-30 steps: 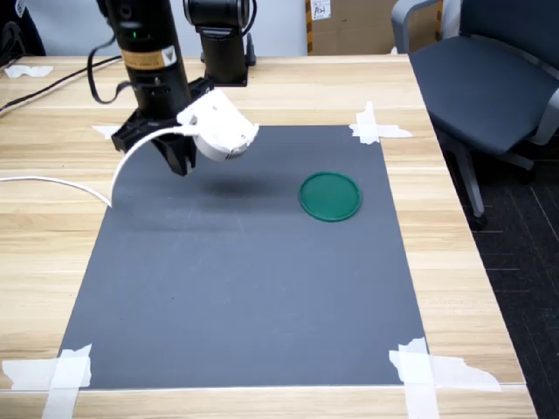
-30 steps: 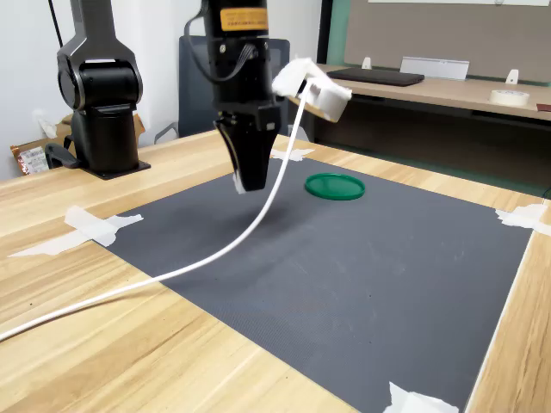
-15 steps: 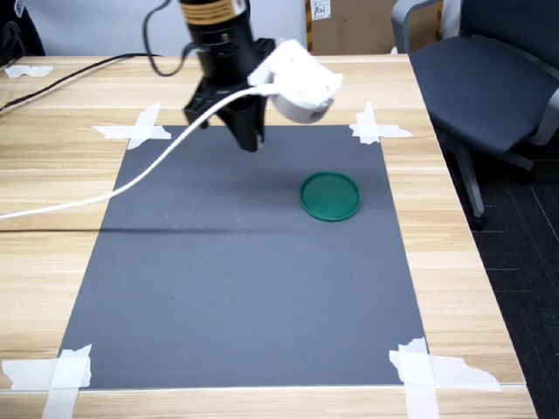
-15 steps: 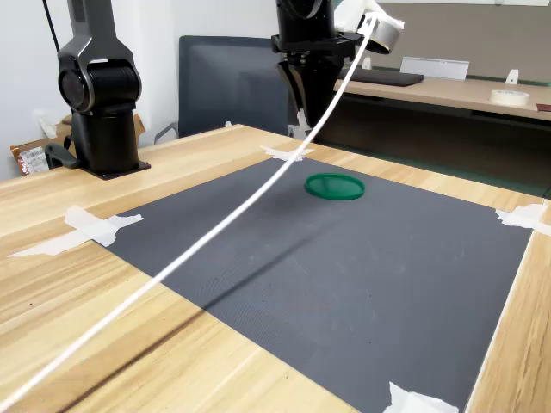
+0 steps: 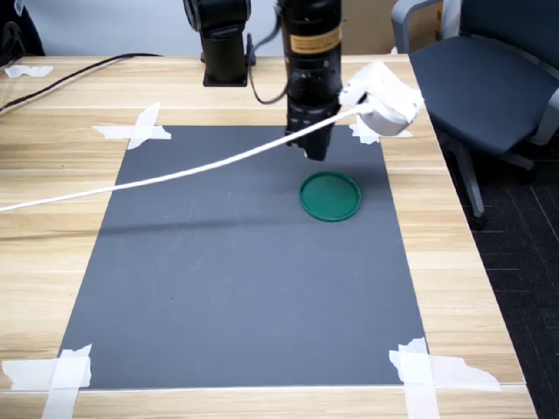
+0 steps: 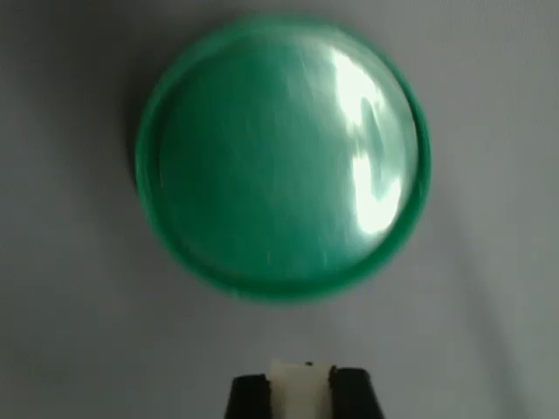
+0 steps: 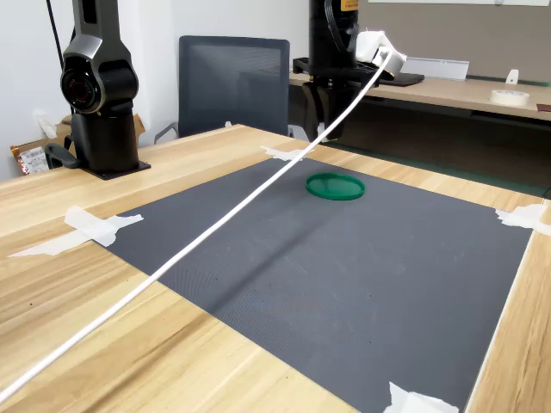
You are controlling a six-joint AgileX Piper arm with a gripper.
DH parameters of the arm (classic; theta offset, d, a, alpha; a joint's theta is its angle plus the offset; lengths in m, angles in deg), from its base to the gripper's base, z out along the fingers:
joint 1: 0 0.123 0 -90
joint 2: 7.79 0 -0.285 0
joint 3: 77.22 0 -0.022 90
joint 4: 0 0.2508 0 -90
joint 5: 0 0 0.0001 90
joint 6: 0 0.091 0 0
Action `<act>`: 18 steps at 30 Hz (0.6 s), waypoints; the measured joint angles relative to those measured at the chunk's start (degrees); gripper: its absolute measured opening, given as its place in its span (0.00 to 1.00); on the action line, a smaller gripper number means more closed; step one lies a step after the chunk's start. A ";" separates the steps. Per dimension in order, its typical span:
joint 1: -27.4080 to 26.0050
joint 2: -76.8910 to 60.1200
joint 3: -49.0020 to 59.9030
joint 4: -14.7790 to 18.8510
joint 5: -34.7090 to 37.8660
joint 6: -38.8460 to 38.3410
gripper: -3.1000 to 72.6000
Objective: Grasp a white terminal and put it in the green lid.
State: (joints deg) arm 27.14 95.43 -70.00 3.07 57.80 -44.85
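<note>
Hovering beside the green lid (image 5: 330, 195), your claw (image 6: 301, 394) is clamped on the white terminal (image 6: 300, 387). Wrist view cuts off most of the terminal; exterior views hide the terminal.

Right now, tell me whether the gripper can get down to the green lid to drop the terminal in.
Probably yes. The gripper, shut on the white terminal, hangs above the mat beside the green lid. The lid looks empty in the wrist view, and nothing stands between them.
</note>
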 joint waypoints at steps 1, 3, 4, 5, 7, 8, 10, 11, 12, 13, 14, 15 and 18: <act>0.22 0.47 0.00 0.00 -0.54 0.16 0.13; 0.59 1.53 0.00 -0.42 -1.44 0.55 0.13; 0.84 2.12 0.00 -0.56 -1.68 0.75 0.13; 1.01 2.69 0.00 -0.79 -1.91 0.81 0.13; 1.53 3.81 0.00 -1.13 -2.36 1.12 0.13; 1.77 4.33 0.00 -1.32 -2.59 1.24 0.13; 2.03 5.10 0.00 -1.37 -2.91 1.23 0.13; 2.14 5.46 0.00 -1.37 -3.28 1.23 0.13; 2.31 5.73 0.00 -1.46 -3.73 1.30 0.13; 2.45 6.01 0.00 -1.53 -4.07 1.30 0.13; 2.58 6.32 0.00 -1.66 -4.17 1.30 0.13; 2.59 6.67 0.00 -1.65 -4.16 1.30 0.13; 2.59 7.61 0.00 -1.89 -4.23 1.30 0.13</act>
State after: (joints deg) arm 29.73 103.04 -70.00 1.18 53.57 -43.56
